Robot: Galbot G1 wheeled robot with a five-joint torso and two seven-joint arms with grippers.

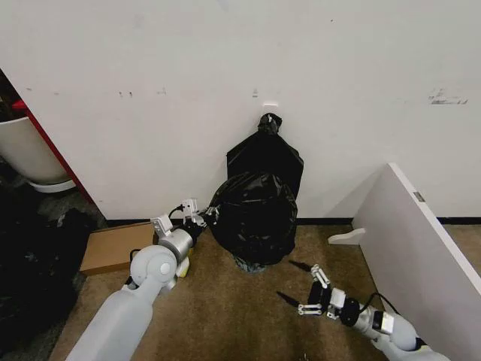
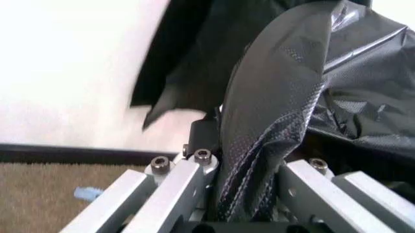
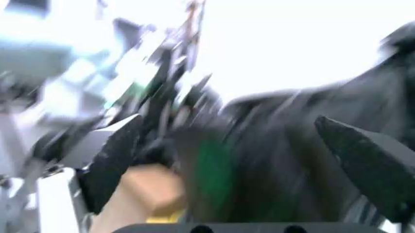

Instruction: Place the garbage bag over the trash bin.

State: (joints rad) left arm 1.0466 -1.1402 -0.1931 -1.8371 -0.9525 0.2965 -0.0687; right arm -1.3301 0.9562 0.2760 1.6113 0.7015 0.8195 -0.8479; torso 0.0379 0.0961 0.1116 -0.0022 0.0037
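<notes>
The glossy black garbage bag (image 1: 254, 218) bulges in a rounded shape above the carpet by the wall. The trash bin is hidden. My left gripper (image 1: 197, 216) reaches the bag's left edge. In the left wrist view a fold of the bag (image 2: 272, 121) runs down between the metal fingers (image 2: 188, 174), and the left gripper (image 2: 250, 167) is shut on it. My right gripper (image 1: 312, 292) hovers low over the carpet in front and to the right of the bag, open and holding nothing. In the right wrist view its dark fingertips (image 3: 113, 165) stand wide apart, with the bag (image 3: 304, 145) blurred beyond them.
A flat black plastic bunch with a knotted top (image 1: 267, 154) hangs on the wall behind the bag. A flat cardboard piece (image 1: 116, 247) lies left of my left arm. A white panel (image 1: 421, 233) slants along the right. A white tub with a red edge (image 1: 30, 150) stands far left.
</notes>
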